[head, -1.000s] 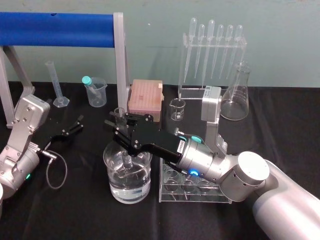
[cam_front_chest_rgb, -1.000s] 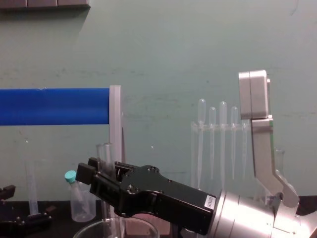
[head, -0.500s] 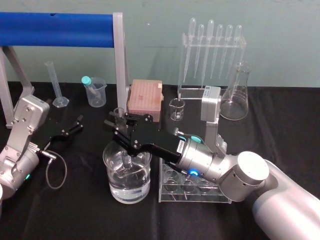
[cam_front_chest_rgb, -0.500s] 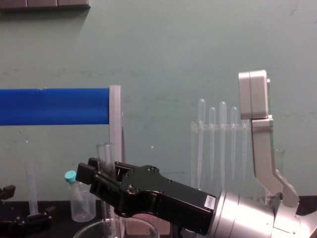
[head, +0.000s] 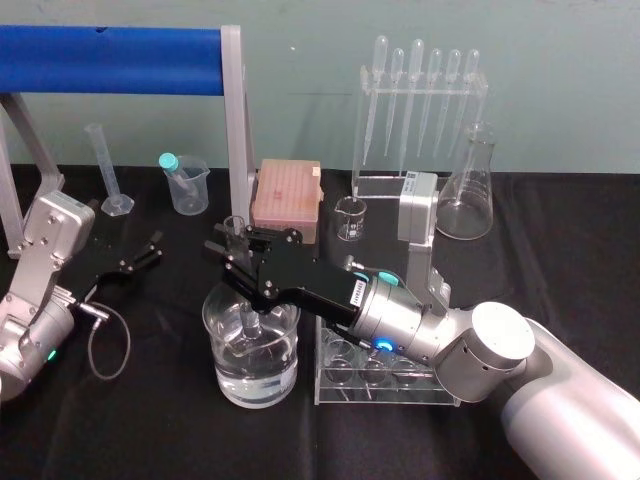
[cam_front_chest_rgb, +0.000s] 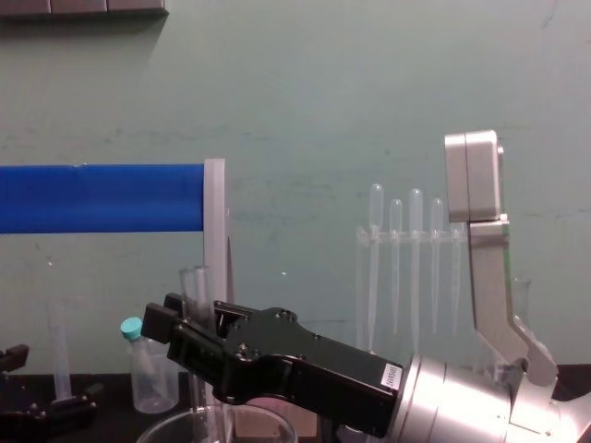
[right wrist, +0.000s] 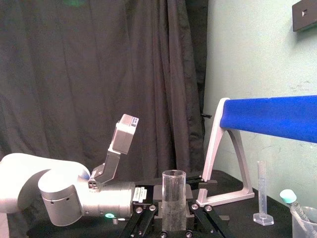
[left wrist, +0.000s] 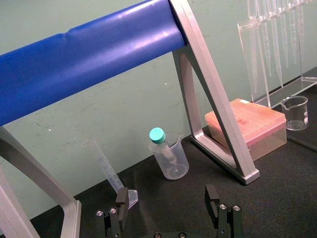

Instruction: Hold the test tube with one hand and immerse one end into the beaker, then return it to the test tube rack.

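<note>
Right gripper (head: 230,252) pinches the test tube (head: 237,226) upright, lower end dunked in the beaker (head: 222,372) at 6 o'clock to wet only the tip; left gripper (head: 150,250) idles spread at 9 o'clock.

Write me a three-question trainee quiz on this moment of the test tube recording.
1. True or false: the right end effector is shut on the test tube and holds it upright.
2. Multiple choice: the test tube's lower end is inside A) the beaker, B) the test tube rack, C) the conical flask.
3. Fill in: the left end effector, low over the table on the robot's left and holding nothing, has its fingers ____.

Key: 1 true; 2 A; 3 open.
</note>
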`<state>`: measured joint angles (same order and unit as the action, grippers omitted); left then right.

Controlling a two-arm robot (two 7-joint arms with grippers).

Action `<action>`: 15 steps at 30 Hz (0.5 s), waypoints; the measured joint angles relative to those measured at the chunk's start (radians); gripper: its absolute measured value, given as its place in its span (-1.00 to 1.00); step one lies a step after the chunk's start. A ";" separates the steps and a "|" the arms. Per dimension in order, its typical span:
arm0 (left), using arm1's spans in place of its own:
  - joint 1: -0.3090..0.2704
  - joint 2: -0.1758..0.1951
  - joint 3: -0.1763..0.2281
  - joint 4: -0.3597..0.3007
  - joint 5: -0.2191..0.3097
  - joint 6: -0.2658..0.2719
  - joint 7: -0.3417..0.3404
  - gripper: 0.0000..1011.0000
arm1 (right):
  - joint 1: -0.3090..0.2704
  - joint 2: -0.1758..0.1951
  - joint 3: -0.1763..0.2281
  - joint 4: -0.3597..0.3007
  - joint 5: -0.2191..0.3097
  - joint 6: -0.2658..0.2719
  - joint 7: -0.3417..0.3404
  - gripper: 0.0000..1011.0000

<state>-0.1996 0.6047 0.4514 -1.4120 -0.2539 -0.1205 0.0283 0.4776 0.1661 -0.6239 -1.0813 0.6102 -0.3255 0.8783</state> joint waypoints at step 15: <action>0.000 0.000 0.000 0.000 0.000 0.000 0.000 0.98 | 0.000 0.000 0.000 0.000 0.000 0.000 0.000 -0.56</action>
<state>-0.1996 0.6047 0.4514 -1.4120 -0.2539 -0.1205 0.0283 0.4776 0.1661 -0.6239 -1.0812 0.6102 -0.3255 0.8783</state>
